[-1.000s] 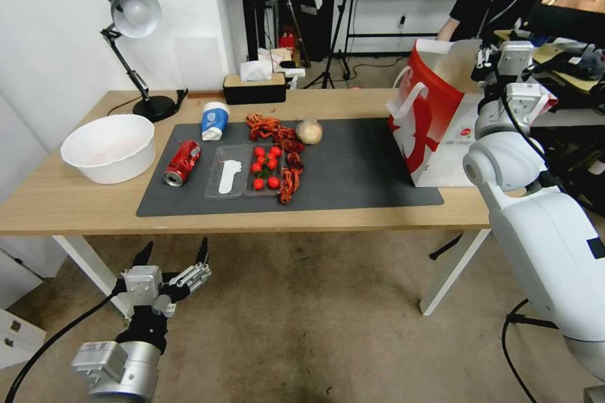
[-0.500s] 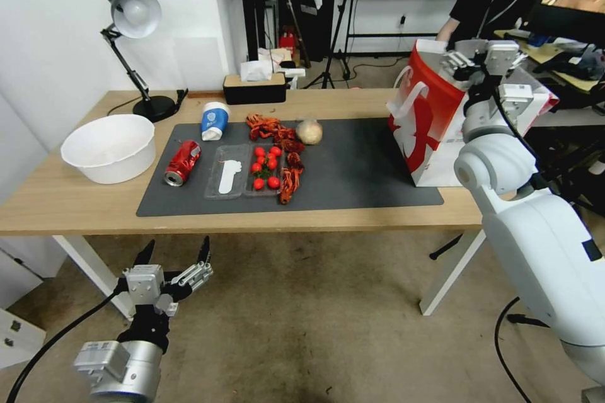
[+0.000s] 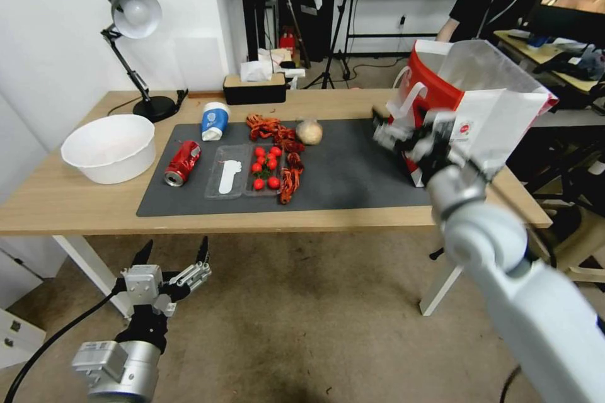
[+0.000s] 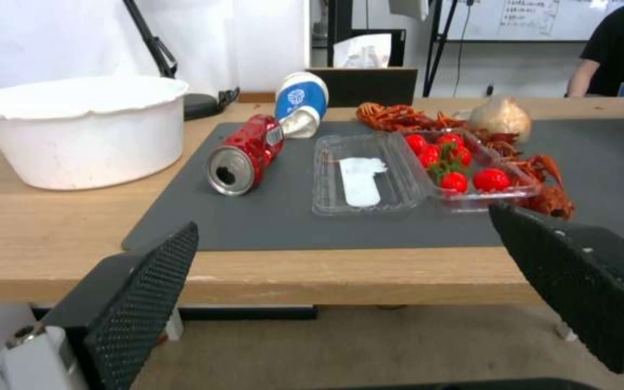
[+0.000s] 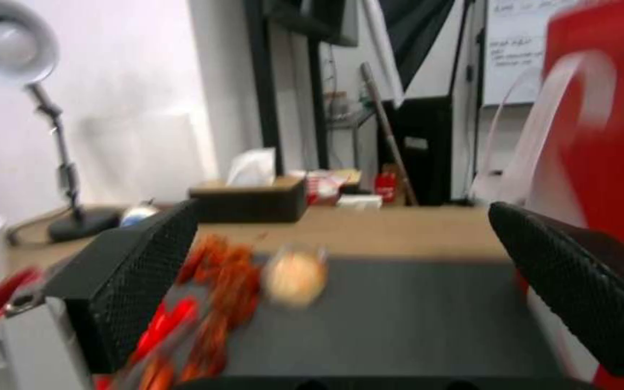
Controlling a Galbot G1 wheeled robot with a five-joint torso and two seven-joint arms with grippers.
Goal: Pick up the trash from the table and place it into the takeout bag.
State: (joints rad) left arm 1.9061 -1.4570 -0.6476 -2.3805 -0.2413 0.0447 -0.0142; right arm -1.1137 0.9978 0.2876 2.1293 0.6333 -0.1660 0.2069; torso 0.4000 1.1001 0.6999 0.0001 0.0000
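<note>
The right hand [image 3: 403, 138] is empty with its fingers apart, well above the mat just left of the takeout bag [image 3: 479, 113]. The left hand [image 3: 171, 264] waits in front of the bench [image 3: 75, 201], fingers apart. The red can [image 3: 183, 162], paper cup [image 3: 214, 121] and small ball [image 3: 309, 131] lie on the mat.

— Where is the trash?
— The red can [image 3: 182, 163] lies on its side on the mat [image 3: 353, 170]. The blue-and-white cup [image 3: 214, 121] lies tipped over just behind it. The beige ball [image 3: 309, 131] sits farther right.
— And the bag [image 3: 466, 107]?
— It stands open at the table's [image 3: 75, 201] right end.
</note>
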